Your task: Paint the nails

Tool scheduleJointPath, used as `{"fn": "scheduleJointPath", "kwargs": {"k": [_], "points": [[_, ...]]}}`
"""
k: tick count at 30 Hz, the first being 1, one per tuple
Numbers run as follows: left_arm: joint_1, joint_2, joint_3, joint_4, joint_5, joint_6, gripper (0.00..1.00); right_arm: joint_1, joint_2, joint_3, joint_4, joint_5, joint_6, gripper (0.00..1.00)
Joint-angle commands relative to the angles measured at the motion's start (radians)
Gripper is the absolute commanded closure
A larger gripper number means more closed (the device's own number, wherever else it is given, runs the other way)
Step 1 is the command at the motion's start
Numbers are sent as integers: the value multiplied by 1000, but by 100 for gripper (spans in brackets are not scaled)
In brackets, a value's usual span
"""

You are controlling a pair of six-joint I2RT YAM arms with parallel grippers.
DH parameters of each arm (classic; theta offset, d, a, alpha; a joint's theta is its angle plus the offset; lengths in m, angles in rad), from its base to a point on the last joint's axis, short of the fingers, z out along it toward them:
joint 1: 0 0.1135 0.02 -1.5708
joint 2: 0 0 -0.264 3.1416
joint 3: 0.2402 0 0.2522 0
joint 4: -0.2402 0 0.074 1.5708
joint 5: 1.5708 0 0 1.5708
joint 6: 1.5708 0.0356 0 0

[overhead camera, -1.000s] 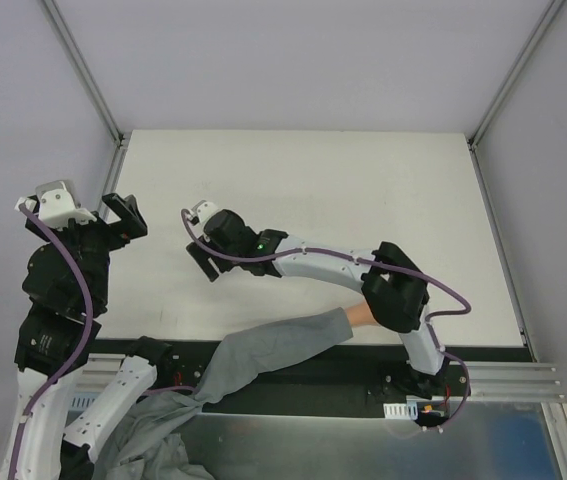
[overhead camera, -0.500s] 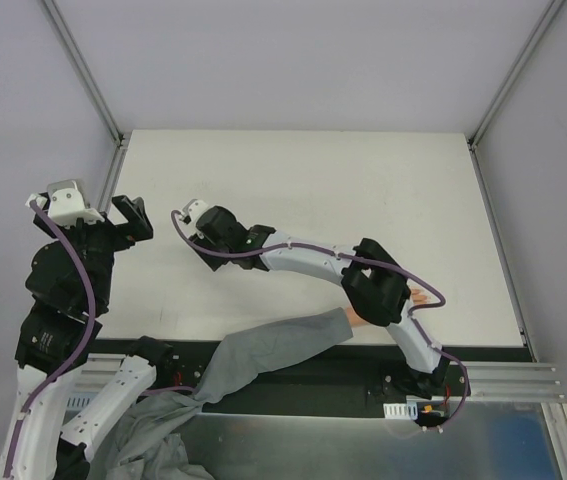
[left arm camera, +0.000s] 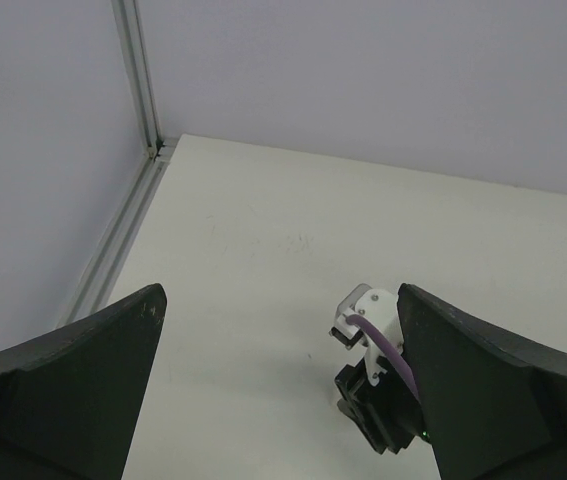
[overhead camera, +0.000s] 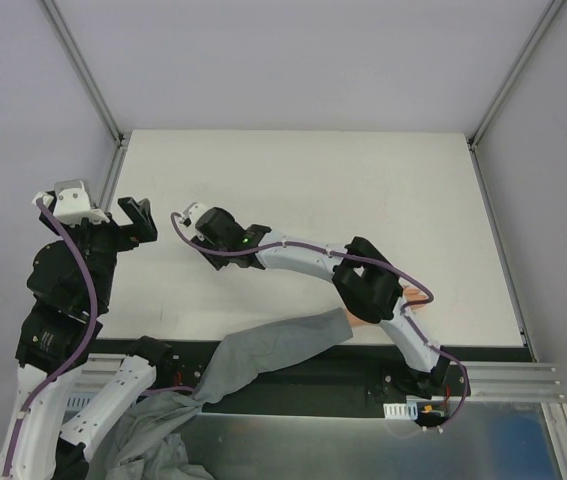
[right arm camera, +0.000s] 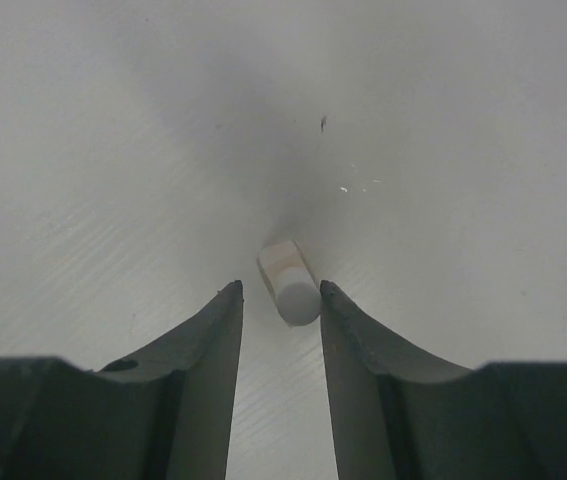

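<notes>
Narrowing around a small whitish cylinder (right arm camera: pixel 290 283), the right claw (right arm camera: pixel 279 288) was low over the desk (overhead camera: pixel 363 180) with one finger (right arm camera: pixel 213 345) on each side of it. The jaws stood only partly apart. The far-side finger looked to be at the cylinder's end, while a thin strip of desk still showed on the other side, so the grip did not look complete. That closing was the fresh change: a second before, the same jaws had been spread wide over this spot. By my reading it meant the polish tool was being picked up, an opening step, with no painting begun.

Outward from there, the right arm (overhead camera: pixel 313 258) reached across the desk toward its left side, and its dark elbow joint lay over the pale peach hand (overhead camera: pixel 418 296). Only a few fingertips peeked out past the joint, well apart from the claw. The nails were too small and too covered to make out. The grey sleeve (overhead camera: pixel 283 345) ran from the hand back to the near edge.

Against the earlier frame, the elbow had slid leftward and the arm had stretched further. That uncovered the fingertips on its right, where before a patch of the hand had shown at the sleeve's end. The left claw (overhead camera: pixel 135 218) hung off to the left with its jaws wide and nothing between them, shifted only slightly.
</notes>
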Motion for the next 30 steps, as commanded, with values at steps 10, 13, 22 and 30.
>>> {"fn": "scheduleJointPath", "kwargs": {"k": [10,13,22,30], "points": [[-16,14,-41,34,180,7,1,-5,-208,-111,-52,143,6,99],[-14,28,-71,57,263,-8,1,-41,-374,-269,-71,145,73,99],[-14,208,-165,305,850,-105,1,-209,-1028,-653,-373,10,141,99],[-41,576,-284,1185,1598,-458,12,-332,-1355,-634,-612,-225,146,99]]}}
